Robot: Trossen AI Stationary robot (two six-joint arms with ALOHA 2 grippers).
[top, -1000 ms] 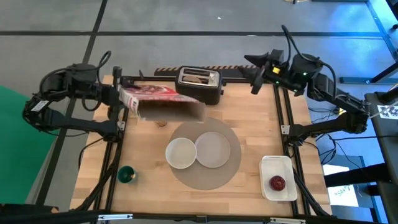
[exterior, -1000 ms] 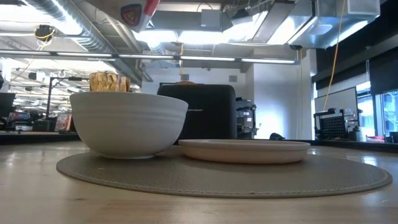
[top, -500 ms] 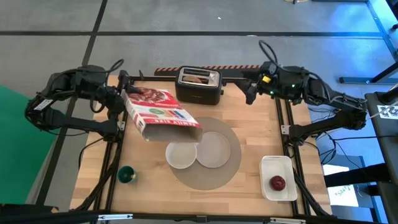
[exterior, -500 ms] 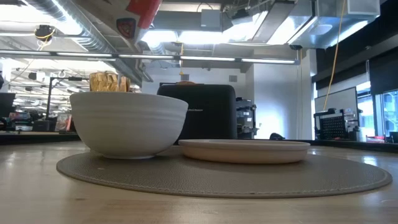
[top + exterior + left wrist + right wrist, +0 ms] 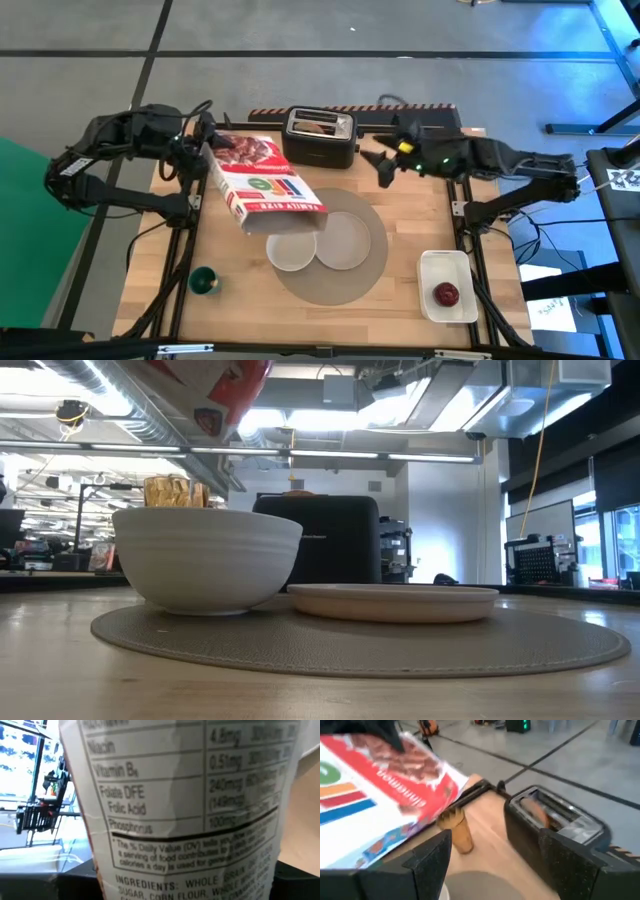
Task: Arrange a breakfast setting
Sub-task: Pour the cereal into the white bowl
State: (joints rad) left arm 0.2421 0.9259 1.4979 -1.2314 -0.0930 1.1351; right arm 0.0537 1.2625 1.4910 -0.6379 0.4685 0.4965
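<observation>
My left gripper is shut on a red and white cereal box, held tilted in the air above the white bowl. The box's free end is over the bowl. The bowl and the white plate sit on the round grey placemat. My right gripper is open and empty, just right of the black toaster, which has a bagel in its slot. The amber tumbler stands beneath the box, left of the toaster. The red apple lies in the white tray. The spoon is out of view. My left gripper pinches the cereal box near its far-left end, one finger on each broad face, with the narrow nutrition panel facing the wrist camera. The fingers slant down from the table's left. The box is lifted clear and slants down toward the bowl.
A small green cup stands near the front left corner. The toaster stands at the middle of the far edge. Bare wood lies between the placemat and the right edge.
My left gripper has turned the cereal box almost in place, so its free end now reaches over the bowl. My right gripper has moved from the far right corner toward the left and near, ending beside the toaster.
</observation>
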